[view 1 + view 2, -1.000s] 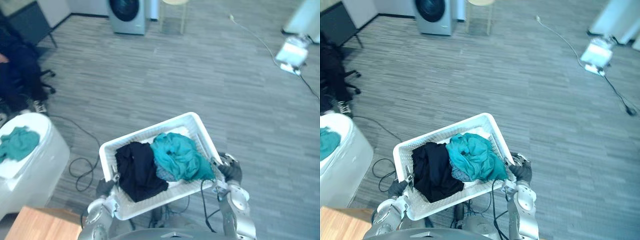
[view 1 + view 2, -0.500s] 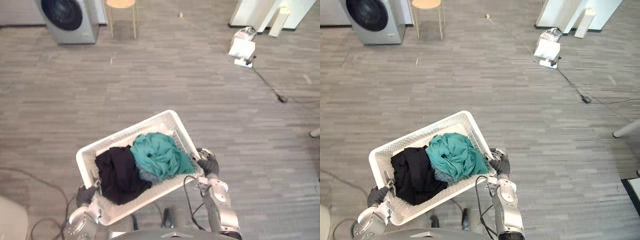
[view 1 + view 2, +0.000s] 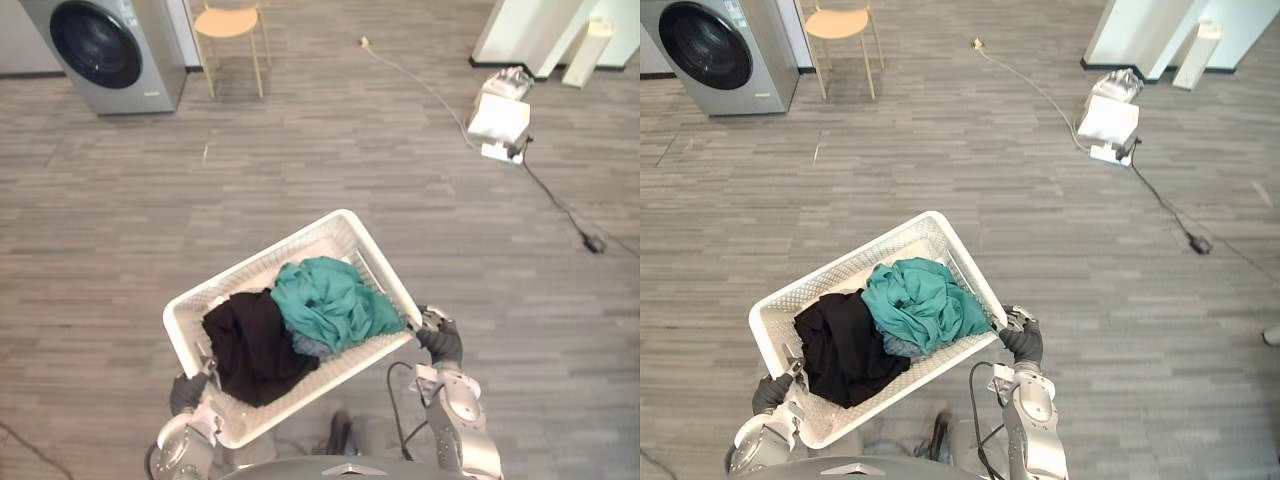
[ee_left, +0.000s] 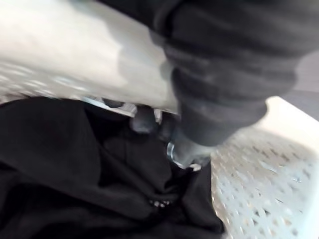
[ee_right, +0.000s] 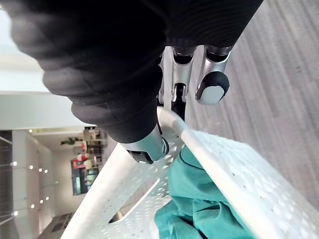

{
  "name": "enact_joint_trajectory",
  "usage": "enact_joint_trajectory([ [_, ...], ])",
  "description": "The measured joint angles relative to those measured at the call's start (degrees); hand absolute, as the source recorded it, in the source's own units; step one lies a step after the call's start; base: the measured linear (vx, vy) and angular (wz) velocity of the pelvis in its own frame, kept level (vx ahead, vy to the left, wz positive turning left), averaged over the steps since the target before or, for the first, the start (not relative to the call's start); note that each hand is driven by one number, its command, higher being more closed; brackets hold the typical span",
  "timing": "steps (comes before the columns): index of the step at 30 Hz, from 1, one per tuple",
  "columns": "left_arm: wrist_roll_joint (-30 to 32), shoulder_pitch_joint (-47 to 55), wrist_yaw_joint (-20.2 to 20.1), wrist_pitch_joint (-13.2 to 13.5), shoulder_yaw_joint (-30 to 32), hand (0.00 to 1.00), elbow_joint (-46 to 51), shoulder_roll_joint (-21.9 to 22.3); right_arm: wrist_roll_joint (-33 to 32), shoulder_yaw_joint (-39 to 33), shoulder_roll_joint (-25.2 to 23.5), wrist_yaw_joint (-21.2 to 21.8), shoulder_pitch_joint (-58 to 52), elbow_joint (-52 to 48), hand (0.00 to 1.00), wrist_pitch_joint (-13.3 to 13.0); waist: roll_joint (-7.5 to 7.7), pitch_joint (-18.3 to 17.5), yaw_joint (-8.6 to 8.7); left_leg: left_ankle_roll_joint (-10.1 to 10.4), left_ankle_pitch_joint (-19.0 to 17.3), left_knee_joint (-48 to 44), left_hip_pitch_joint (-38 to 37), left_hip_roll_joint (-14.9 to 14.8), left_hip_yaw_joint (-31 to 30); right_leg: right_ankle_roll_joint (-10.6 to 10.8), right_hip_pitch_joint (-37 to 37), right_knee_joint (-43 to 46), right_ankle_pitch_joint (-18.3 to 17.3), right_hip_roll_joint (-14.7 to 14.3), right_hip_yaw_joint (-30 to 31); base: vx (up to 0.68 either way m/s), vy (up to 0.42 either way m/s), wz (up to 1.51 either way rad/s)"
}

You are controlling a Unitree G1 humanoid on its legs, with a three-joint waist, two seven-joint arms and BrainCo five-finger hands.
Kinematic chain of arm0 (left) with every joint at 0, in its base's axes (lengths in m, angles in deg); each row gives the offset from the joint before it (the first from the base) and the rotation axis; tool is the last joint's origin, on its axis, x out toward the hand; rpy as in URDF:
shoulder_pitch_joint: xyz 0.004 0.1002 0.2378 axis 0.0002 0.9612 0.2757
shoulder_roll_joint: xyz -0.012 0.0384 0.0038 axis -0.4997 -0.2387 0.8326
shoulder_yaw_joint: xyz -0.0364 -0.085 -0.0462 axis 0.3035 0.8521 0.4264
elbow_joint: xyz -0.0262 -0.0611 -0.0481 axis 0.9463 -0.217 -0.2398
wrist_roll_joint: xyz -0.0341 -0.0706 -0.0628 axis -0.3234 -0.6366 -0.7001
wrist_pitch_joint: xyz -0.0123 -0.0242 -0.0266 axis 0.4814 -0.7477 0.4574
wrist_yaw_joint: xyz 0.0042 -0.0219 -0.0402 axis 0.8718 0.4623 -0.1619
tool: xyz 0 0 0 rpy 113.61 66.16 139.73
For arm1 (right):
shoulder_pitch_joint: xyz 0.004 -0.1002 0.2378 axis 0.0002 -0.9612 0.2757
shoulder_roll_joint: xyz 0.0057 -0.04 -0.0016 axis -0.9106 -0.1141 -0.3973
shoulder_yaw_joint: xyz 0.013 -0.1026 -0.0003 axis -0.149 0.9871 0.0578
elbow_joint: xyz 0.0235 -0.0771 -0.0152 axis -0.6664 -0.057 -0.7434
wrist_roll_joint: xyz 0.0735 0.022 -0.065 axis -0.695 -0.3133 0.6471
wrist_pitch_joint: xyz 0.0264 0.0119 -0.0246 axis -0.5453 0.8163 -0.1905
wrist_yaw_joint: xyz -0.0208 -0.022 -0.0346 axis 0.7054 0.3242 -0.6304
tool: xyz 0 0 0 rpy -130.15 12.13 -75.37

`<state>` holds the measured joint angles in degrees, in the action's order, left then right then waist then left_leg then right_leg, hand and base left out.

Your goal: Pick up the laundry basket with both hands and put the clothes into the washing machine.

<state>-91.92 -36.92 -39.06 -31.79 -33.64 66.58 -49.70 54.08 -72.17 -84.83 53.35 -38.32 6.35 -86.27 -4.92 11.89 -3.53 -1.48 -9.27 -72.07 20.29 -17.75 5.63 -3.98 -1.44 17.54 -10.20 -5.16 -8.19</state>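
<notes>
Laundry basket (image 3: 340, 365): stiff, light plastic; soft teal garment (image 3: 325, 300) and black garment (image 3: 250, 345) inside. My left hand (image 3: 187, 390) and right hand (image 3: 440, 343) have their fingers clamped on opposite rims.

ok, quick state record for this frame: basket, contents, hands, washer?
basket: white, held up off the floor in front of the robot
contents: black cloth toward the robot's left, teal cloth toward its right
left hand: curled on the basket's near-left rim
right hand: curled on the right rim
washer: far left, door looks shut, well apart from the basket
nearby: chair beside the washer
clothes in washer: none yet
</notes>
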Motion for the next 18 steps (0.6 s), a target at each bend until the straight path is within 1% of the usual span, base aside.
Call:
enact_joint_trajectory([
  [1,0.0,-0.5,-0.3,0.2,0.1,1.0,0.0,0.0,0.0,0.2,0.8,0.2,1.0,0.1,1.0,0.0,0.53,-0.1,-0.3,0.6,-2.1,5.6,2.0,2.0,2.3,-0.5,-3.2,-2.9,0.9,0.1,0.3,0.59,-0.132,-0.28],
  [2,-0.1,-1.0,-0.6,0.3,0.3,1.0,-0.1,0.2,0.0,0.3,1.7,0.3,2.6,0.4,1.0,-0.1,1.39,-0.6,-1.47,2.0,-3.6,16.6,3.9,4.4,4.8,-0.5,-6.3,-6.0,1.1,0.4,1.4,0.91,-0.121,-0.54],
  [3,-0.2,-1.2,-0.8,0.3,1.0,1.0,-0.1,0.5,0.0,0.8,2.3,0.4,4.4,1.6,1.0,-0.3,1.72,-0.7,-2.09,3.0,-2.5,31.2,4.5,6.8,6.5,0.2,-9.5,-9.0,1.0,0.9,1.9,0.75,-0.055,-0.6],
  [4,-0.2,-1.0,-0.9,0.3,1.3,1.0,-0.1,0.6,0.0,1.1,2.8,0.4,5.2,2.3,1.0,-0.6,1.9,-1.1,-2.11,3.6,-0.6,39.4,4.7,7.8,7.3,0.9,-10.7,-10.3,0.7,1.0,2.5,0.93,-0.01,-0.56],
  [5,-0.5,-0.9,-0.9,0.3,1.6,1.0,0.0,0.7,0.0,1.1,3.2,0.5,5.2,2.7,1.0,-0.6,0.81,-2.1,-2.61,3.7,4.6,52.2,4.4,9.7,7.4,3.0,-13.0,-11.7,-0.3,0.7,3.9,0.64,0.052,-0.42],
  [6,-0.4,-0.7,-0.9,0.3,1.9,1.0,-0.1,0.7,0.1,1.2,3.2,0.4,4.8,3.3,1.0,-0.6,0.97,-2.2,-2.71,1.9,7.7,54.5,4.9,10.8,7.3,5.1,-15.0,-11.0,-2.1,0.8,5.0,0.98,0.185,-0.63],
  [7,0.1,-0.5,-0.8,0.5,3.3,1.0,-0.3,0.7,0.1,1.2,2.2,0.5,4.8,5.8,1.0,-0.4,1.67,-2.5,-3.31,-3.7,11.6,49.1,4.7,11.7,6.2,7.7,-15.3,-4.5,-5.3,2.2,6.6,0.81,0.199,-0.42],
  [8,0.8,-1.0,-0.6,0.5,4.3,1.0,-0.7,-0.3,0.1,1.2,0.7,0.5,4.7,7.4,1.0,0.0,4.2,-2.9,-2.86,-4.2,7.5,45.5,4.4,12.6,7.5,8.4,-12.2,4.4,-6.3,4.8,6.9,1.14,0.272,-0.31],
  [9,1.6,-1.0,-0.5,0.3,4.1,1.0,-0.8,-2.1,0.1,1.1,-0.7,0.6,4.4,8.4,1.0,0.0,6.69,-2.9,-2.09,-4.4,1.6,42.4,2.5,14.3,8.2,12.0,-4.5,23.1,-0.1,7.3,6.4,0.81,0.17,0.03],
  [10,1.7,-1.1,-0.4,0.1,4.1,1.0,-0.9,-2.5,0.1,1.0,-1.1,0.6,4.4,9.0,1.0,0.1,7.44,-2.7,-1.52,-4.6,-0.1,42.0,1.0,15.1,8.1,13.4,-1.9,29.7,5.1,8.6,5.8,0.81,0.157,0.12],
  [11,1.8,-1.2,-0.3,-0.1,4.0,1.0,-1.4,-3.0,0.1,1.0,-1.4,0.8,4.1,9.5,1.0,0.2,7.85,-2.5,-0.91,-4.9,-1.5,42.0,-0.7,15.9,7.8,15.1,0.5,35.8,8.8,9.3,5.7,0.61,0.081,0.34],
  [12,2.0,-1.4,0.2,-0.9,3.6,1.0,-2.3,-3.2,0.1,1.0,-1.5,1.2,3.0,9.5,1.0,0.3,7.44,-2.2,0.11,-5.1,-3.9,42.6,-4.5,16.5,6.6,15.5,5.4,45.5,8.3,8.8,5.6,0.59,0.06,0.42],
  [13,2.4,-1.5,0.3,-1.1,3.6,1.0,-2.3,-3.3,0.1,0.9,-1.4,1.6,2.4,9.4,1.0,0.3,6.67,-1.7,0.77,-4.9,-4.9,44.0,-8.1,16.5,5.4,14.2,8.3,49.6,6.5,8.3,4.8,0.86,0.06,0.47],
  [14,2.5,-1.1,0.3,-1.2,3.2,1.0,-2.3,-3.3,0.1,0.6,-1.4,2.0,1.5,9.0,1.0,0.3,5.38,-1.0,1.12,-4.4,-5.6,47.7,-13.9,16.2,3.9,11.4,11.9,50.6,3.6,8.3,1.8,0.57,0.032,0.33],
  [15,2.6,-1.2,0.3,-1.2,2.8,1.0,-2.2,-3.4,0.1,0.4,-1.4,2.4,1.0,8.7,1.0,0.3,4.94,-0.8,1.37,-4.3,-5.6,49.7,-16.8,16.2,3.1,9.4,13.9,49.7,2.1,8.6,0.1,0.8,0.015,0.47],
  [16,2.8,-1.3,0.3,-1.2,2.3,1.0,-1.7,-4.0,0.0,0.2,-1.5,2.7,0.2,7.7,1.0,0.2,4.04,-0.7,2.13,-4.2,-5.7,53.4,-20.9,16.1,1.1,7.0,18.1,45.5,-0.6,9.0,-2.7,0.62,-0.042,0.73],
  [17,2.9,-2.4,0.2,-1.1,1.4,1.0,-1.6,-5.2,0.0,-0.5,-1.8,2.9,-1.2,6.0,1.0,0.1,3.56,-0.6,3.07,-2.9,-6.5,55.8,-23.9,15.5,-1.1,5.6,21.6,35.1,-1.8,9.0,-4.1,0.75,-0.067,0.89],
  [18,2.9,-3.1,0.2,-1.1,1.3,1.0,-1.6,-5.7,0.0,-0.8,-1.9,2.9,-1.6,5.9,1.0,0.0,3.52,-0.6,3.7,-2.6,-6.9,56.7,-25.1,15.2,-1.8,5.6,22.3,28.1,-1.5,9.0,-4.4,0.62,-0.126,0.97],
])
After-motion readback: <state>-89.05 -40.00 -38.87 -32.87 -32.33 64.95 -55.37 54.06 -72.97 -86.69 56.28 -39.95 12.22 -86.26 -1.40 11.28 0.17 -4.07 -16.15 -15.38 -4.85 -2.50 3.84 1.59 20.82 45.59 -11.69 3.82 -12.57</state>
